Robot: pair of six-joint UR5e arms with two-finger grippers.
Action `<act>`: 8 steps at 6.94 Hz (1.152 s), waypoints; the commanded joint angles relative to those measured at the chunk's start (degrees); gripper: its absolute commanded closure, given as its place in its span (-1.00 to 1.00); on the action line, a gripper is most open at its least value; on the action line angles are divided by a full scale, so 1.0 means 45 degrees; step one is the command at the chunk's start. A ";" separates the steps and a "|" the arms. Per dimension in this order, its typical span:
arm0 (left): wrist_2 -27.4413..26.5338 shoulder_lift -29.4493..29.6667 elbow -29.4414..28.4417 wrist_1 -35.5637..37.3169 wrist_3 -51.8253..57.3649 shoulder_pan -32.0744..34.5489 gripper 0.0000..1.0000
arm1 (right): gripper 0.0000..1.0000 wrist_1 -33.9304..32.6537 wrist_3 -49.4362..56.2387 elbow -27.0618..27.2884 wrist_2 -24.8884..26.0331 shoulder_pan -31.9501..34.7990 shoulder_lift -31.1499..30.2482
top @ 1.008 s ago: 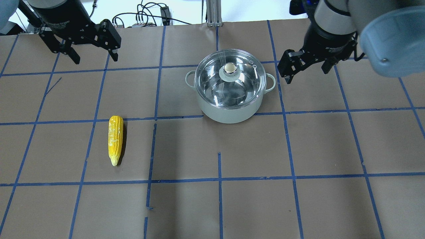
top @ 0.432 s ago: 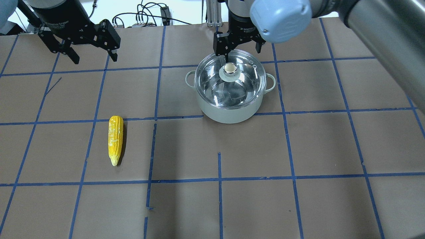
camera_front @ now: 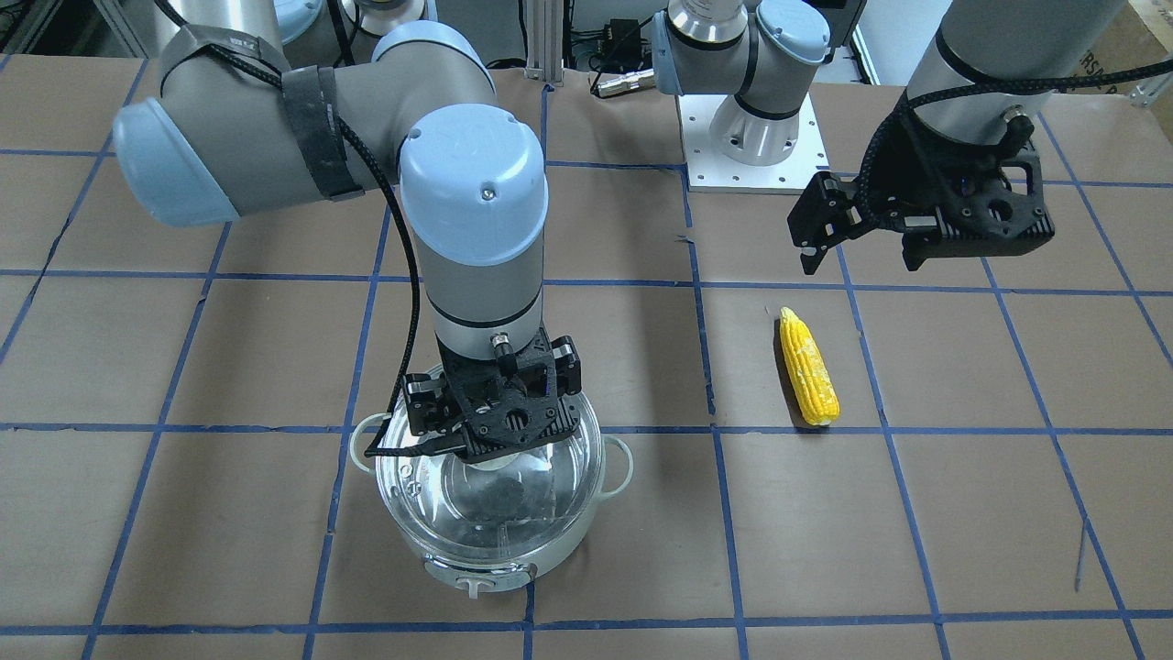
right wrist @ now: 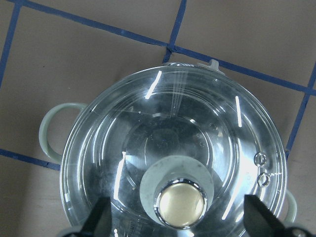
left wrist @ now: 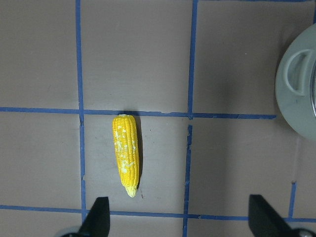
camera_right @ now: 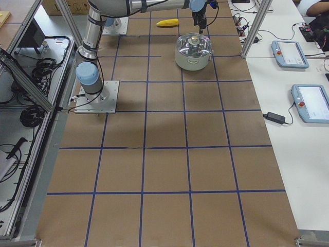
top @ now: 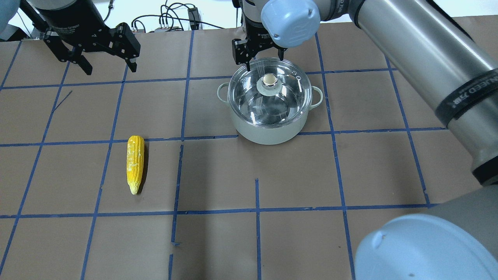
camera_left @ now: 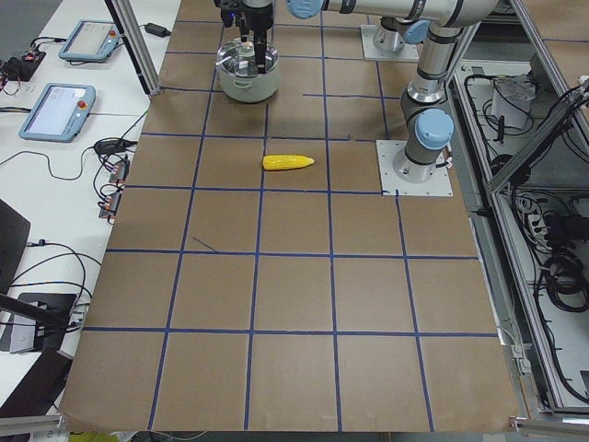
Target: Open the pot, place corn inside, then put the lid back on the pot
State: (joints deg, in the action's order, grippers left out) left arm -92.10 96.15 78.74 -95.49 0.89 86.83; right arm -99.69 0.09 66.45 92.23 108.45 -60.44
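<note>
The pot (top: pixel 268 134) stands at the back centre with the glass lid (top: pixel 286 105) on it. My right gripper (top: pixel 260 62) hovers open just above the lid. In the right wrist view its fingertips (right wrist: pixel 98 222) straddle the pale knob (right wrist: pixel 180 205) without touching it. The front view shows it (camera_front: pixel 495 440) over the lid's middle. The corn (top: pixel 135 163) lies on the table at the left, tip toward the robot. My left gripper (top: pixel 111 68) is open and empty, high up behind the corn; the corn (left wrist: pixel 127 153) lies below it in the left wrist view.
The table is brown paper with a grid of blue tape (top: pixel 256 210). Cables and a power strip (top: pixel 175 19) lie beyond the far edge. My right arm's long link (top: pixel 420 58) crosses above the right side of the table. A pot handle (left wrist: pixel 296 79) shows in the left wrist view.
My right arm has swung left, from the right of the pot to above the lid's knob, gripper still open. The left arm, corn and pot have not moved.
</note>
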 commanded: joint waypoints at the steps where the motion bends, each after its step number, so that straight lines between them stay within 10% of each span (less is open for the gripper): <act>1: -0.0002 -0.0059 0.0215 -0.0031 0.0036 -0.0056 -1.00 | -0.84 -0.0246 0.0664 0.0330 -0.0125 0.0020 0.0073; 8: -0.0001 -0.0137 0.0784 0.0106 0.0095 -0.0154 -1.00 | -0.83 -0.0365 -0.4059 0.1206 0.0090 -0.0194 0.0034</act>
State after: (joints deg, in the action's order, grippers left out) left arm -92.03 95.58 82.13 -95.11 1.25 86.16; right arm -101.11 -15.73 69.98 92.72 107.61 -60.19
